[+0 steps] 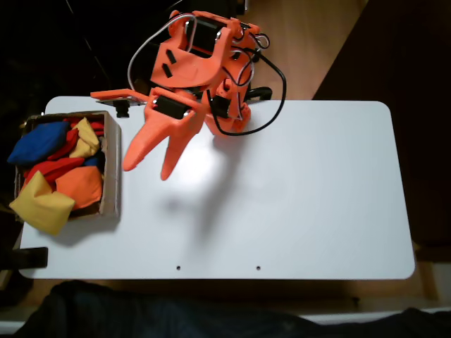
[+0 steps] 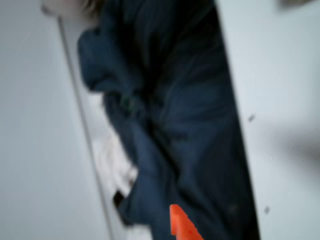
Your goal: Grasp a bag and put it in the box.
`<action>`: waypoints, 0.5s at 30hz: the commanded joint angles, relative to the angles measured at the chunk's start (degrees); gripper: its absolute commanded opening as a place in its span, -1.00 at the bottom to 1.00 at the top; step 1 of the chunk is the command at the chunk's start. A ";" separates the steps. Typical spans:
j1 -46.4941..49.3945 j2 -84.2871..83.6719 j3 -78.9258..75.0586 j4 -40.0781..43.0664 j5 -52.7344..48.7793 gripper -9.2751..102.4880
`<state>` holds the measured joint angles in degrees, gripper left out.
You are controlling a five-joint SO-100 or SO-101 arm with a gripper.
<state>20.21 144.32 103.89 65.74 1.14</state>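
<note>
bag on the box's corner, gripper spread over bare table

from the fixed view i see the orange plastic gripper hanging above the smooth white table, its two tapered, pointed fingers spread apart and holding nothing. the bag, a plump yellow fabric pillow with pointed corners, lies at the near left corner of the box, overhanging its wall. the box is shallow brown cardboard, packed with soft blue, red, orange and yellow bags. it sits well left of the gripper. in the blurred wrist view i make out one orange fingertip against dark blue cloth, beside the table's white edge.
</note>
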 commanded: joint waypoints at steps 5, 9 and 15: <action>-7.91 5.01 -2.90 -2.72 2.64 0.39; -10.72 7.65 -2.90 -2.81 3.25 0.18; -14.85 10.46 -2.64 -2.64 4.13 -0.06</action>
<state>7.03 153.63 103.62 63.72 4.92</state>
